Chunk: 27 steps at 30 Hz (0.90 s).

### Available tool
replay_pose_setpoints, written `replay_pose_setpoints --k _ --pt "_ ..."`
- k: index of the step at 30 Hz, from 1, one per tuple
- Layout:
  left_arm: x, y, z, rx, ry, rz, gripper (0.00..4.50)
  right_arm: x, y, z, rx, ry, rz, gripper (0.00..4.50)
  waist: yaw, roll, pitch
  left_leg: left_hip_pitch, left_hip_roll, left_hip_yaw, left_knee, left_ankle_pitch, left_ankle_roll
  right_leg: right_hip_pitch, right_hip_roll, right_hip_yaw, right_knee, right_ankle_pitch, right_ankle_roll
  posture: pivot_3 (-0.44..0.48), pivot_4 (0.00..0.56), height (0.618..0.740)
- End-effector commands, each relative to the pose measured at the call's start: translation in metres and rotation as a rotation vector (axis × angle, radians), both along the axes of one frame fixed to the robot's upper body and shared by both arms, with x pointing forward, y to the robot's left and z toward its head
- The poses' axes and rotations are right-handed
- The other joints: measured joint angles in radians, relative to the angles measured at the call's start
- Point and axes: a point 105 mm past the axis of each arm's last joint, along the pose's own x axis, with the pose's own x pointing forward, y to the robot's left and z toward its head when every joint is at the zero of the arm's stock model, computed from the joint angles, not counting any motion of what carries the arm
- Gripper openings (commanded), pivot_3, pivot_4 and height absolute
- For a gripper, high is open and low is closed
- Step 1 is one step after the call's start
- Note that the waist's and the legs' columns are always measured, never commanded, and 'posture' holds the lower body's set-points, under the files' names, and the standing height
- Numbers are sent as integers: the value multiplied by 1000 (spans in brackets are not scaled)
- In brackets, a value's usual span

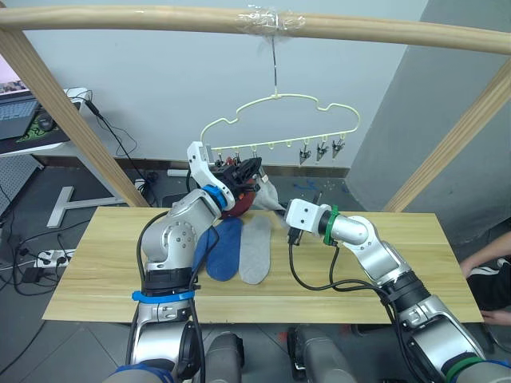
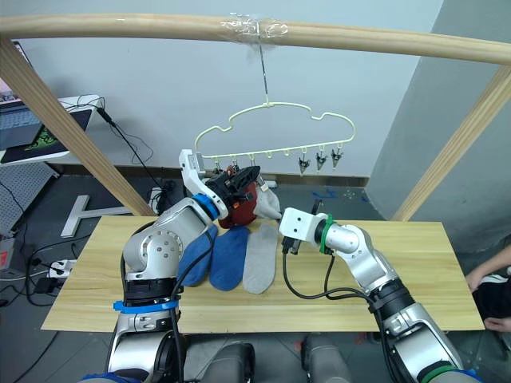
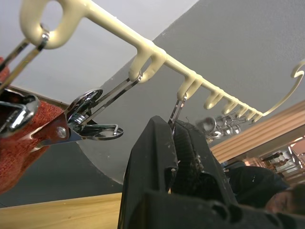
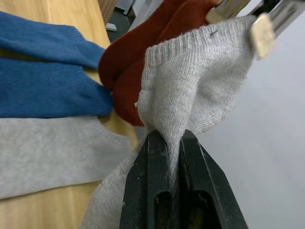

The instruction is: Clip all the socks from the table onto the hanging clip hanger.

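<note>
The clip hanger (image 1: 275, 124) hangs by its hook from a taped wooden frame bar (image 1: 263, 24) above the far edge of the surface (image 1: 383, 271). Two rust-red socks (image 4: 143, 52) already dangle from clips at its left end, and a light grey sock (image 4: 190, 81) is caught in the next clip (image 4: 262, 28) — its lower part pinched tight between the fingers of the right gripper (image 4: 174, 143), which is clenched on the fabric. On the wooden surface below lie two blue socks (image 1: 223, 249) side by side, touching, with a second light grey sock (image 1: 257, 249) just beside them on the right. The left gripper (image 3: 174, 138) is raised to the hanger's bottom bar among the clips, near the red socks; its fingers look pressed together — possibly nipping a clip, though that is hard to tell.
</note>
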Motion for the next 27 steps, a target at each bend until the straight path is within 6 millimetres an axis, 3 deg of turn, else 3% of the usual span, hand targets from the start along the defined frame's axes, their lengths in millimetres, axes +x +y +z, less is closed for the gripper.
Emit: replay_pose_setpoints --k 1,12,13,15,20,26,27 --pt "-3 -1 -6 21 12 -5 0 1 0 13 25 -48 2 40 0 0 0 0 0 0 0 0 0 0 0 0 0 0 0 -8 221 740" --pt "-3 -2 -2 31 -11 0 0 -1 1 14 34 -46 2 40 0 0 0 0 0 0 -1 0 0 -1 0 0 0 0 0 -6 214 740" --pt "-4 -2 -1 26 -11 -4 645 -1 1 14 35 -45 2 0 0 0 0 -1 0 0 -1 0 0 -1 0 0 0 0 0 -5 213 740" --pt "-5 -1 -1 19 -12 -8 1069 0 1 14 36 -44 0 0 0 0 0 -1 0 1 -1 0 0 -1 0 0 0 0 0 -5 213 740" --pt "-10 1 3 -10 -8 -27 2613 -1 1 13 42 -40 -1 0 0 0 0 -2 0 1 -1 0 0 -4 0 1 0 0 0 2 208 740" --pt "-38 14 7 -2 4 -144 4471 1 4 14 120 25 -26 0 0 0 1 -4 1 0 -2 0 0 -6 -1 1 0 0 0 17 207 740" --pt "-42 16 6 8 9 -146 4471 1 5 14 139 41 -31 0 1 0 1 -4 2 0 -2 0 0 -6 -1 0 0 0 0 17 207 740"
